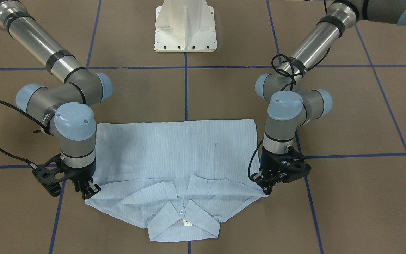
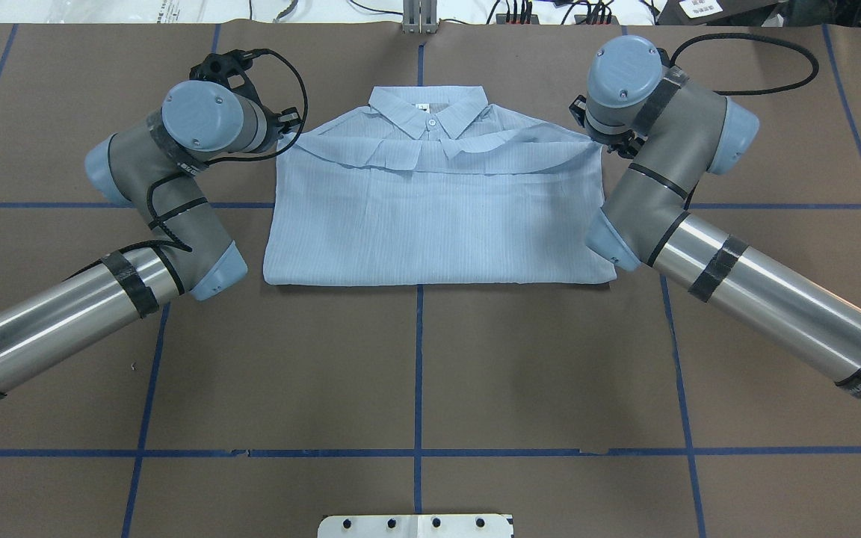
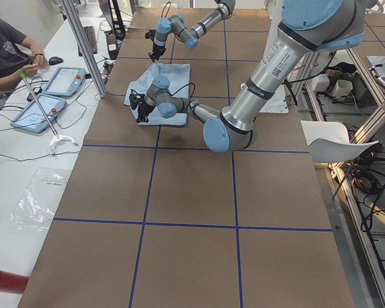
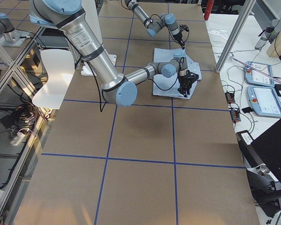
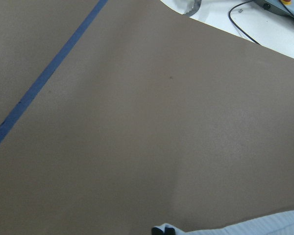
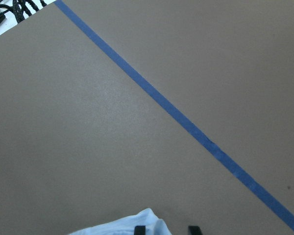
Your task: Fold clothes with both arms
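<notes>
The light blue striped shirt (image 1: 174, 148) lies flat on the brown table, folded into a rectangle. Its collar (image 1: 183, 225) and small neck label point away from the robot. My left gripper (image 1: 267, 190) is down at one shoulder corner. In the left wrist view its fingertips (image 5: 164, 230) sit close together at the cloth edge (image 5: 264, 226), shut on it. My right gripper (image 1: 90, 190) is at the opposite shoulder corner. In the right wrist view its two fingertips (image 6: 139, 229) stand apart, open, with a bit of shirt (image 6: 112, 226) beside them.
The white pedestal base (image 1: 185, 28) stands behind the shirt on the robot's side. Blue tape lines (image 2: 419, 373) grid the table. A seated person (image 3: 6, 51) with tablets is at a side desk, and a white chair (image 3: 327, 138) stands beside the table.
</notes>
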Controlling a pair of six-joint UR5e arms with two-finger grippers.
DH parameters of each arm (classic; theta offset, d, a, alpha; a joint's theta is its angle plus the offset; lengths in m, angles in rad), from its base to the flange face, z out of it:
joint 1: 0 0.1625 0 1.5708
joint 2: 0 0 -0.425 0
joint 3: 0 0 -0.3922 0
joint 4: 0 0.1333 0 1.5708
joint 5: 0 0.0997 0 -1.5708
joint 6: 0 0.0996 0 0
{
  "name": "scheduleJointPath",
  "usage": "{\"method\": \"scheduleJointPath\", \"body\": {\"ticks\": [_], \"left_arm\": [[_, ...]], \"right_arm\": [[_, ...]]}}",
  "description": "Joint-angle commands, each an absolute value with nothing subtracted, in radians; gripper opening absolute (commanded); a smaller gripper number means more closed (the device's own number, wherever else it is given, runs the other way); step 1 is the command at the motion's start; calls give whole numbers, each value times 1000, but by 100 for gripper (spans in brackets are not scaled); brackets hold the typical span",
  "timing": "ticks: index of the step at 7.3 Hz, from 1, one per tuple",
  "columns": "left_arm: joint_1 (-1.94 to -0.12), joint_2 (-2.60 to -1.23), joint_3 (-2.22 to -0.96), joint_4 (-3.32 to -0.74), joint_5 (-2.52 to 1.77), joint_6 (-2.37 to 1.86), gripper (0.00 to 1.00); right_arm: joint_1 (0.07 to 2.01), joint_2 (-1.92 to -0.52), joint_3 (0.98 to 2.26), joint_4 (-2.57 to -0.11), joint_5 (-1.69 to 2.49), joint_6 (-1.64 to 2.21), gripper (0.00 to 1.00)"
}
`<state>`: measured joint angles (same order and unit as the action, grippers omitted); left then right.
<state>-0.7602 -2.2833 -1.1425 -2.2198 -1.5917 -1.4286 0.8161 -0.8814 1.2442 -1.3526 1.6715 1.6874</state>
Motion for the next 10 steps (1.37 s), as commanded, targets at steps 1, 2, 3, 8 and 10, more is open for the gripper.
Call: {"method": "scheduleJointPath", "body": {"ticks": [1, 2, 3, 8, 10], "left_arm": [[-773, -2275, -1152, -2239, -1600, -1393, 43], [-773, -2267, -1175, -2238, -1601, -1397, 43], [-775, -2251, -1187, -2238, -1601, -1397, 43], [-773, -2223, -1230, -2227, -1601, -1396, 43], [-773, -2223, -1238, -2226, -1600, -1397, 43]], "right_arm": [[819, -888, 1290, -1333, 1693, 1693, 67], [804, -955, 1401, -1342, 1724, 1709, 69], [764, -1076, 1551, -1342, 1726, 1744, 70], [618, -1250, 1718, -1330, 1720, 1888, 72], [606, -1265, 1735, -1330, 1726, 1887, 73]]}}
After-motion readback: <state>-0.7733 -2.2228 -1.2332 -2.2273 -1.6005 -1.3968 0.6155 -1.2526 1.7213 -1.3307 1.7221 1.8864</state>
